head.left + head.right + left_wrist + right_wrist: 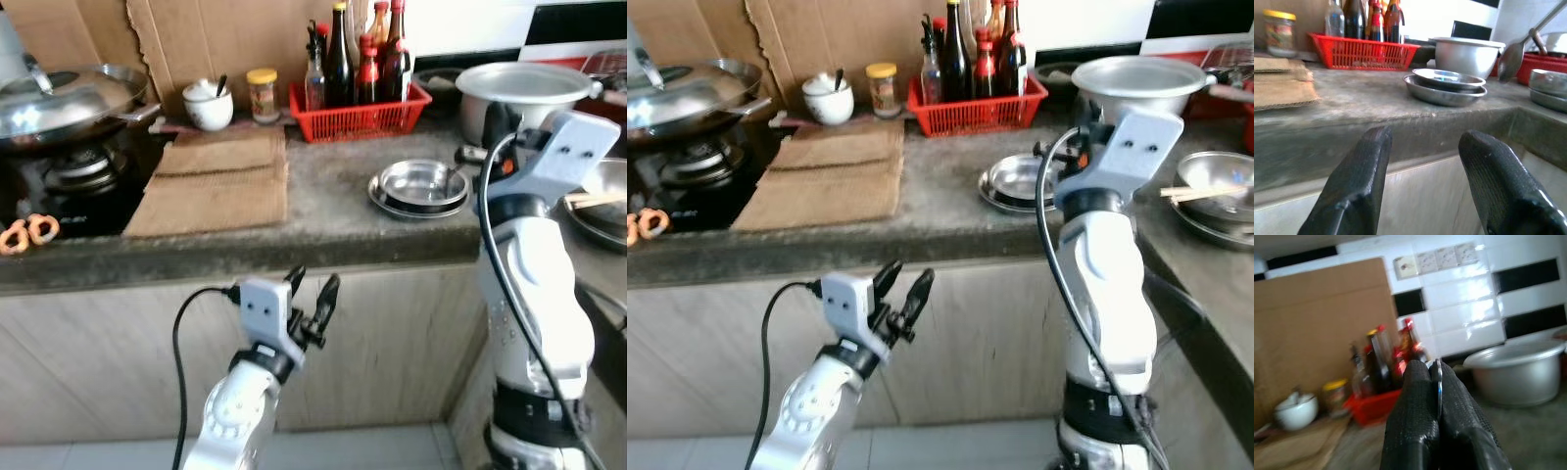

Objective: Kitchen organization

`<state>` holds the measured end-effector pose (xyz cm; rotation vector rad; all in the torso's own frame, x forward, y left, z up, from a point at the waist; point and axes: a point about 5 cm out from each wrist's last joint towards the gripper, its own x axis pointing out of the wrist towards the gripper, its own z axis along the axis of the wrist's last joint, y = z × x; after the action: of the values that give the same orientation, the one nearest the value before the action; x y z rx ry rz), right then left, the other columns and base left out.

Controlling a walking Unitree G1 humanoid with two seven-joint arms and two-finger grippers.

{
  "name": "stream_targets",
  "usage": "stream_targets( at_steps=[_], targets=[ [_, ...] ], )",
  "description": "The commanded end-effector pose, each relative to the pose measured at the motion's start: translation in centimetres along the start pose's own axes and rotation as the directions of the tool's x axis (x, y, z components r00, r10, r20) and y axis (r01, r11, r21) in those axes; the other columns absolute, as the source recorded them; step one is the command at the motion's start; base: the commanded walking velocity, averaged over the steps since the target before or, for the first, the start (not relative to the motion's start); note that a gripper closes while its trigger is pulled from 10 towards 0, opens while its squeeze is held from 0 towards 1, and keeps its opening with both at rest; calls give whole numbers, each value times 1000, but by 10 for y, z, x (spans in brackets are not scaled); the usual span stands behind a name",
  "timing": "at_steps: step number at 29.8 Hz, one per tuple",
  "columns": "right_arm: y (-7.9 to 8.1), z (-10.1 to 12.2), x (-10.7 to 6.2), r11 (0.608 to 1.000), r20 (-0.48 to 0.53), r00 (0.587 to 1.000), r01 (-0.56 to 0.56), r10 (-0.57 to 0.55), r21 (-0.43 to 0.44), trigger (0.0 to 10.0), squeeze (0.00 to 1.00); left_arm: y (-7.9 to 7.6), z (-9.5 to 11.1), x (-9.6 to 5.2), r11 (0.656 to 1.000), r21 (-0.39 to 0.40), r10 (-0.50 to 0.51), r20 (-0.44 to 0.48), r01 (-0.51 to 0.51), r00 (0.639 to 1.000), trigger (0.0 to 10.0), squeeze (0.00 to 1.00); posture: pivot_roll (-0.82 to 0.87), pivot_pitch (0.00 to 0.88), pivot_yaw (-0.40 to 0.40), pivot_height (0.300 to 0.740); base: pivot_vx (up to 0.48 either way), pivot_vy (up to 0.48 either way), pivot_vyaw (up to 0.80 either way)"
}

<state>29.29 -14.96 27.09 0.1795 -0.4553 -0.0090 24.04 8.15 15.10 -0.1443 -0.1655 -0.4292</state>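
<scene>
Fingers of the right gripper are pressing tight together on a thin strip of metal, which I am taking for the handle of a spoon. The pinch is narrow and firm, probably because such a flat handle is slipping easily. Just below and beside these fingers the stacked steel plates are lying on the countertop, and beyond the fingertips the big aluminium pot and the red basket of bottles are standing, so the spoon is likely going to one of these places (which one, I cannot tell). The left gripper is waiting wide apart and holding nothing, its fingertips just under the counter edge, out of the way. The right wrist view is giving only the edge of the metal between the pads; the left wrist view is showing the whole bowl of the spoon hanging in the air above the counter, which the left head view is showing in front of the steel plates.
</scene>
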Motion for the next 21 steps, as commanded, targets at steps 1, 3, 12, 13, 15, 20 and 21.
stream_targets(
  at_steps=[1, 3, 12, 13, 15, 20, 21],
  targets=[
    [4, 1, -6, 999, -7, 999, -37, 37, -32, 10000, 0, 0, 0, -1, 1000, 3, 4, -6, -4, 1000, 10000, 0, 69, 0, 22, 740, -334, 0, 0],
    [4, 1, -6, 999, -7, 999, -37, 37, -32, 10000, 0, 0, 0, -1, 1000, 3, 4, -6, -4, 1000, 10000, 0, 69, 0, 22, 740, -334, 0, 0],
    [2, -50, -49, 964, -255, 961, -159, 102, -212, 10000, 0, 0, -3, 0, 1000, -28, 10, -22, -10, 1000, 10000, 0, 63, 9, 28, 740, 0, 0, 0],
    [2, -50, -49, 964, -255, 961, -159, 102, -212, 10000, 0, 0, -3, 0, 1000, -28, 10, -22, -10, 1000, 10000, 0, 63, 9, 28, 740, 0, 0, 0],
    [-1, -57, -55, 962, -282, 953, -171, 107, -214, 10000, 0, 0, -4, -2, 1000, -30, 9, -28, -10, 1000, 10000, 0, 62, 9, 30, 740, 0, 0, 0],
    [-4, -63, -62, 954, -312, 943, -192, 116, -229, 10000, 0, 1, -8, -7, 999, -39, -2, -53, 0, 999, 10000, 0, 63, 12, 28, 740, 0, 0, -640],
    [-4, -64, -63, 952, -320, 940, -199, 118, -231, 10000, 0, 2, -9, -8, 999, -37, -4, -58, 1, 998, 10000, 0, 64, 14, 28, 740, 0, 304, -800]
  ],
)
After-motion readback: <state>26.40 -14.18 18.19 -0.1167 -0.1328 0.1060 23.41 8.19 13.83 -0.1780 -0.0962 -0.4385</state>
